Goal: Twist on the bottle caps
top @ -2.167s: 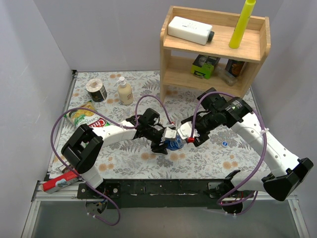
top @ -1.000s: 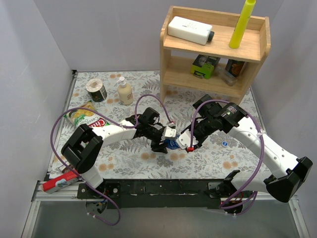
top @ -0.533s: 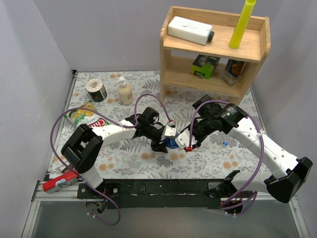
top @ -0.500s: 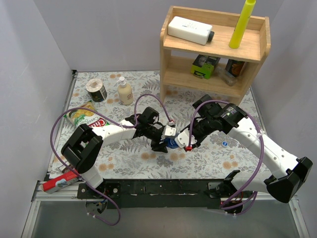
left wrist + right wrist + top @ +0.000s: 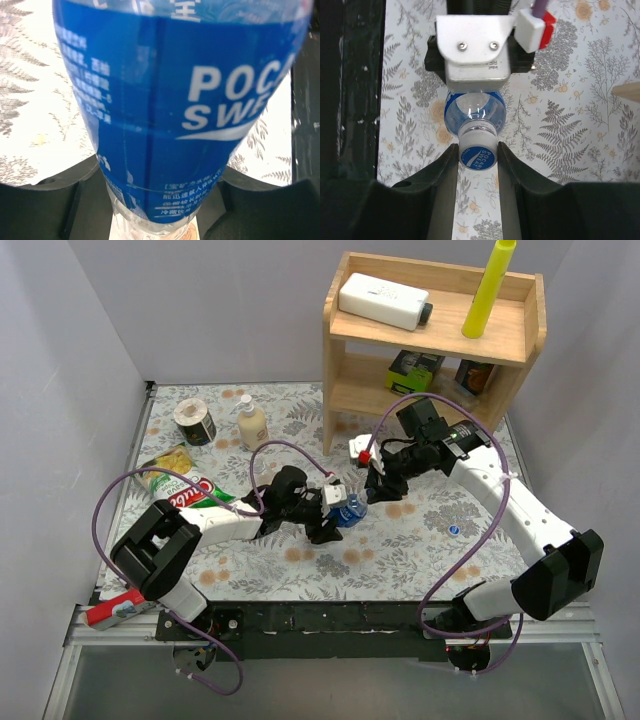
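Observation:
The bottle with the blue label band (image 5: pixel 345 512) is gripped low on its body by my left gripper (image 5: pixel 328 520), which is shut on it. In the left wrist view the label (image 5: pixel 175 100) fills the frame between the black fingers (image 5: pixel 45 200). My right gripper (image 5: pixel 366 496) reaches in from the far right and its fingers (image 5: pixel 442 175) press both sides of the blue bottle cap (image 5: pixel 477 157) sitting on the bottle's neck (image 5: pixel 475 112). A second blue cap (image 5: pixel 454 530) lies loose on the table to the right. I cannot pick out the plain bottle.
A wooden shelf (image 5: pixel 430 340) stands at the back right, close behind the right arm. A cream bottle (image 5: pixel 252 425), a tape roll (image 5: pixel 194 420) and a snack bag (image 5: pixel 170 468) are at the back left. A red and white box (image 5: pixel 120 608) lies at the near left edge.
My right arm has swung from the bottle's near right to its far right, with the wrist turned. The left arm and the bottle have shifted slightly back.

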{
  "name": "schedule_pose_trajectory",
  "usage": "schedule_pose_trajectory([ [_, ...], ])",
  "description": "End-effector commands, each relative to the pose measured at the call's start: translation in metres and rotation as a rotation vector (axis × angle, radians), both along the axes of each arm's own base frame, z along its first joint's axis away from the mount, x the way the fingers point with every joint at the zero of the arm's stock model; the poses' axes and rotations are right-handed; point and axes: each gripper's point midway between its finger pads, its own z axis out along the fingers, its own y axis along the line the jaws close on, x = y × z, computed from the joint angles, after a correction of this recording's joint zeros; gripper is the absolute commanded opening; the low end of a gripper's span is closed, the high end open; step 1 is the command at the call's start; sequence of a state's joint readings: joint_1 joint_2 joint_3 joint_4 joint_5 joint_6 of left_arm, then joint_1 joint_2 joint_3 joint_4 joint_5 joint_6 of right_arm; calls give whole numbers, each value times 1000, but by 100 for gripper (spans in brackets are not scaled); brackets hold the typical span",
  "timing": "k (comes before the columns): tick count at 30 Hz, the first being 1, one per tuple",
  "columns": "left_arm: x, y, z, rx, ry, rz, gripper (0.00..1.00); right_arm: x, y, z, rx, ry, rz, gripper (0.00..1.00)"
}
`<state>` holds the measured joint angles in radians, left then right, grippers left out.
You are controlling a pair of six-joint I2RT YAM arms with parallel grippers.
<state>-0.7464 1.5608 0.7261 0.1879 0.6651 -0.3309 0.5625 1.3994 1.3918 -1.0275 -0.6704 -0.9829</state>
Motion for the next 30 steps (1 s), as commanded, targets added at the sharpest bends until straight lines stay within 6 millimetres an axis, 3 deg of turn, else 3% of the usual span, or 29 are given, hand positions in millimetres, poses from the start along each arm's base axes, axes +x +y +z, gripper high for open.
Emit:
schedule_pose_trajectory([
  [1, 36, -39, 151, -420, -277, 61, 0, -24, 19, -7, 45, 332, -122, 1],
  [7, 46, -47, 159, -412, -304, 128, 0, -19, 25, -25, 6, 510, -308, 1],
  [12, 64, -40, 162, -399, -342, 249, 0, -16, 21, -42, -71, 622, -474, 1],
  [16, 68, -33, 152, -369, -355, 283, 0, -21, 23, -47, -90, 737, -550, 1],
  [21, 55, -26, 129, -300, -307, 251, 0, 2, 24, -37, -35, 688, -537, 1],
  [22, 51, -25, 118, -265, -280, 238, 0, 8, 22, -33, -23, 664, -540, 4],
  [23, 48, -24, 112, -245, -265, 230, 0, 14, 22, -28, -6, 616, -512, 19],
  [25, 42, -20, 95, -185, -222, 210, 0, 25, 19, -7, 36, 533, -490, 36],
  [26, 40, -19, 88, -163, -206, 203, 0, 27, 17, 0, 46, 499, -466, 54],
  [29, 30, -15, 75, -127, -169, 174, 0, 35, 10, 36, 88, 364, -402, 69],
  [30, 28, -14, 71, -120, -156, 166, 0, 34, 7, 46, 110, 306, -356, 70],
])
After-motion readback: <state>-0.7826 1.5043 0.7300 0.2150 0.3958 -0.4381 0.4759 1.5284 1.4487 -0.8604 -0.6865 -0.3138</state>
